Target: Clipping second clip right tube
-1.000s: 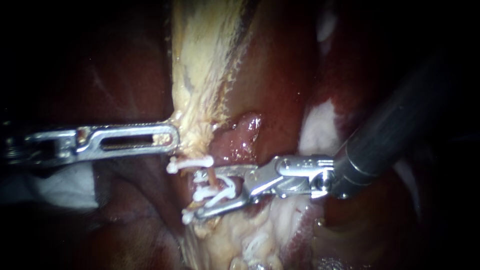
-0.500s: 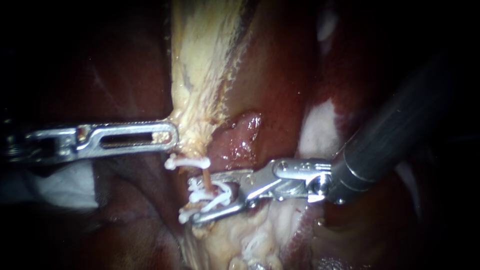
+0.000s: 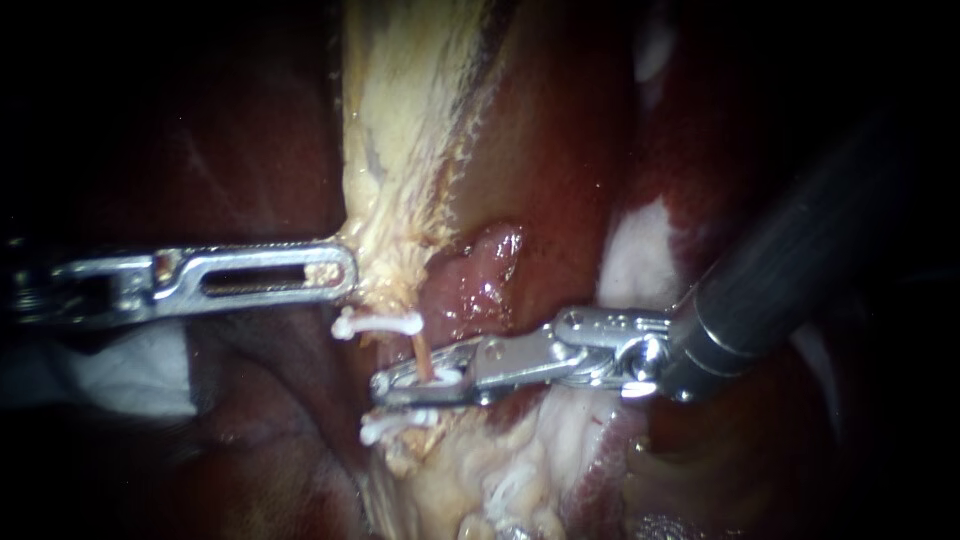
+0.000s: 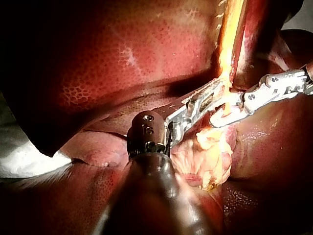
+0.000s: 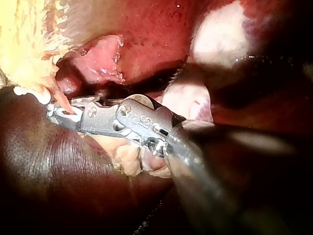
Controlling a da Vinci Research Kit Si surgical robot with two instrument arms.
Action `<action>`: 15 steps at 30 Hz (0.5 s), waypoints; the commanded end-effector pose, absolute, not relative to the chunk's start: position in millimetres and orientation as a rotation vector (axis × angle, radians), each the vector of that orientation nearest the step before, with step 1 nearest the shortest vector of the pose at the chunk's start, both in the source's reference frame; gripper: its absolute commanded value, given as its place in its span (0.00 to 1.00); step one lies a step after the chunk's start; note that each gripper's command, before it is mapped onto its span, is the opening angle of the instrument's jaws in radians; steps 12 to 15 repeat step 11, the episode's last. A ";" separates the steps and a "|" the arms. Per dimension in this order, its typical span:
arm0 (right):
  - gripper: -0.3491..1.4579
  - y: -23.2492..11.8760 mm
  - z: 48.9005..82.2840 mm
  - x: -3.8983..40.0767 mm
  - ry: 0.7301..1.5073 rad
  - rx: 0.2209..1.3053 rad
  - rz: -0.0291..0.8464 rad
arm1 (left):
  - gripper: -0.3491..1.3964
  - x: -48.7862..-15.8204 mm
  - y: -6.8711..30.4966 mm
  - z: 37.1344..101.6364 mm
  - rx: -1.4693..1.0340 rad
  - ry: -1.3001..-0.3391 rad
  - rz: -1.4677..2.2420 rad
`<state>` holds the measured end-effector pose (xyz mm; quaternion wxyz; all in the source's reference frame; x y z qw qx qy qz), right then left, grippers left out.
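Observation:
A thin tan tube (image 3: 424, 348) runs down from the pale fatty tissue (image 3: 400, 150). One white clip (image 3: 380, 323) crosses it higher up and another white clip (image 3: 392, 426) lies lower down. My right instrument (image 3: 388, 387) comes in from the right, its jaws shut on a third white clip (image 3: 446, 377) around the tube, between the other two. In the right wrist view the right instrument (image 5: 56, 113) pinches the tube (image 5: 61, 101) at its tip. My left instrument (image 3: 340, 272) holds the pale tissue's edge taut just above the clips; the left wrist view shows the left instrument (image 4: 211, 96) shut on that strand.
Dark red liver (image 3: 560, 150) surrounds the field. A glossy pink lump (image 3: 482, 280) sits just right of the tube, above my right instrument's jaws. White gauze (image 3: 130, 370) lies under my left shaft. Pale ragged tissue (image 3: 500, 480) spreads below the clips.
My right instrument's jaws, wide apart around the tube a second ago, have come together on the white clip and the tube. My left instrument has held still.

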<state>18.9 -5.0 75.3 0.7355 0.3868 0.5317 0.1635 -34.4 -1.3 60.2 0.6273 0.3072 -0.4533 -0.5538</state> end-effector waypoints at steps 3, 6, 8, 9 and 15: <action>0.00 -5.1 75.2 19.0 1.166 0.853 0.365 | 0.00 -34.4 -1.3 60.2 0.704 -1.039 -1.270; 0.00 -5.1 75.2 19.0 1.166 0.853 0.365 | 0.00 -34.4 -1.3 60.2 0.704 -1.039 -1.270; 0.00 -5.1 75.2 19.0 1.166 0.853 0.365 | 0.00 -34.5 -1.3 60.2 0.704 -1.039 -1.271; 0.00 -5.1 75.2 19.0 1.166 0.853 0.365 | 0.00 -34.5 -1.3 60.2 0.704 -1.039 -1.271; 0.00 -5.1 75.3 19.0 1.166 0.853 0.365 | 0.00 -34.5 -1.3 60.2 0.704 -1.039 -1.271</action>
